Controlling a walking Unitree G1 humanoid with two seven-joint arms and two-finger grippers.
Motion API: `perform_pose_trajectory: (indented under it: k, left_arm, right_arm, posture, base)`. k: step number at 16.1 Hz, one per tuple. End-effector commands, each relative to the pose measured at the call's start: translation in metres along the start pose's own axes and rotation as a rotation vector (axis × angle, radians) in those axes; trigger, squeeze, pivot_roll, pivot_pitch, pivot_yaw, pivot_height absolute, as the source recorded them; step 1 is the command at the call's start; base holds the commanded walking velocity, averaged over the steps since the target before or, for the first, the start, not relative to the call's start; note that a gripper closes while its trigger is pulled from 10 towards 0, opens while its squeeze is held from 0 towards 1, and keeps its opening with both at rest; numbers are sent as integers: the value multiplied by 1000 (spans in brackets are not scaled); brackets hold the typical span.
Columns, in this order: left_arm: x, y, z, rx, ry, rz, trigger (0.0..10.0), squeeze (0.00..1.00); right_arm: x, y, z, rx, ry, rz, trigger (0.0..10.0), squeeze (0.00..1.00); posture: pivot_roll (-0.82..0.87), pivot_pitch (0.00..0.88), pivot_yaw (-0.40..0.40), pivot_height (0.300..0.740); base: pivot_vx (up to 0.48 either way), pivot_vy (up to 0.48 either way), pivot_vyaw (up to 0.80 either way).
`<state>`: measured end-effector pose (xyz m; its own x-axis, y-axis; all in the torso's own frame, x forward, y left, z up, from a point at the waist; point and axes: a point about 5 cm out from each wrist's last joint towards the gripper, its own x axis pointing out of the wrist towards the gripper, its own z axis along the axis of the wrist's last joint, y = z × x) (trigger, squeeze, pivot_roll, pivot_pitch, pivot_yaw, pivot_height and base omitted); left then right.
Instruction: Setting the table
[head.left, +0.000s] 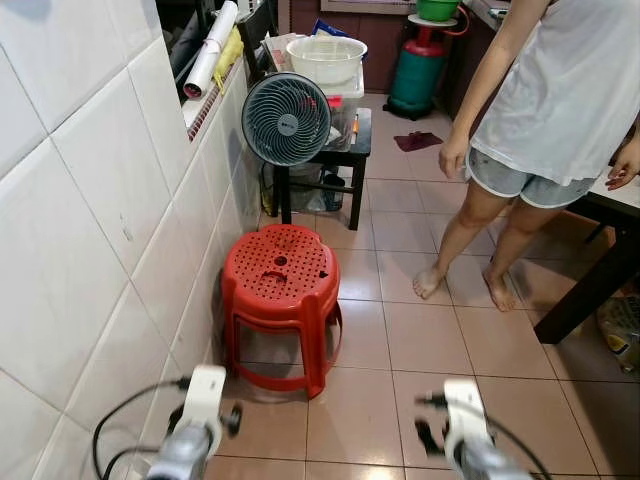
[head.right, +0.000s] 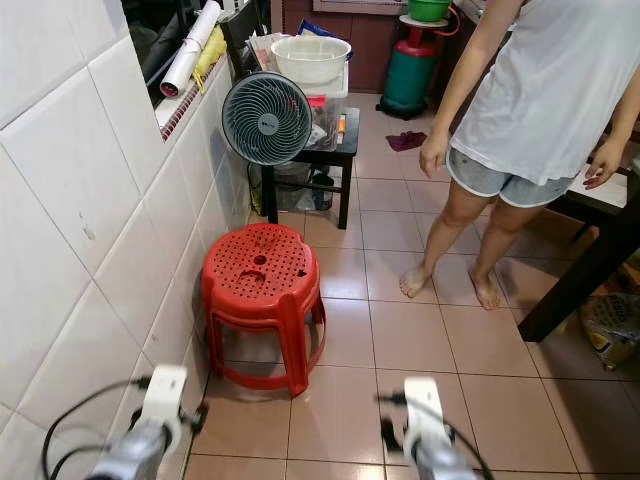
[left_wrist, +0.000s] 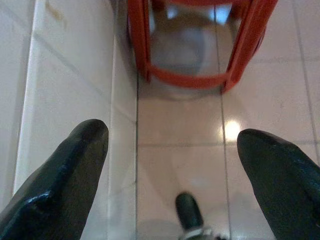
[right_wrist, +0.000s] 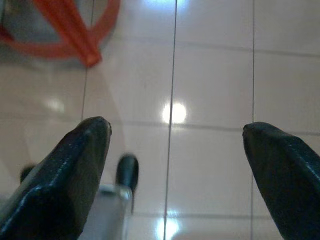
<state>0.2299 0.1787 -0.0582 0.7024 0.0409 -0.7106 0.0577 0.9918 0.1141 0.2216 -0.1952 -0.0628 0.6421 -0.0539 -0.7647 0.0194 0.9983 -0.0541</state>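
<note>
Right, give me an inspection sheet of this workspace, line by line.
Surface: tiled floor, glossy; a dark table stands at the right edge.
Job's things: nothing seen.
Clutter: stacked red stools by the wall; fan and white basin on a small black table; green gas cylinder.
End effectors: left end effector open, right end effector open, both over bare floor.
Cables: black cable along the left arm.
Surroundings: white tiled wall; a barefoot person standing by the dark table.
</note>
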Motion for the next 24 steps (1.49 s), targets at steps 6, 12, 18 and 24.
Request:
perform_pose_trajectory:
  k: [6, 12, 18, 24]
  left_arm:
    - [4, 0, 16, 47, -18, -32, 10000, 0]
    - [3, -2, 14, 69, -10, -53, 10000, 0]
    - [2, -5, 8, 86, -5, -85, 10000, 0]
    - [1, -4, 3, 93, 10, -87, 10000, 0]
  right_arm:
    - [3, 14, 21, 69, -69, 18, 10000, 0]
    - [3, 14, 17, 60, -63, 3, 10000, 0]
    - [3, 21, 19, 30, -66, 16, 10000, 0]
    - [3, 18, 16, 23, -53, 9, 10000, 0]
  posture:
    - [-151, 0, 35, 740]
    - [-159, 0, 45, 740]
    - [-149, 0, 36, 740]
    - [-151, 0, 35, 740]
  base:
    - [0, 0, -489]
    - [0, 0, -568]
    - [86, 0, 0]
    - [274, 0, 0]
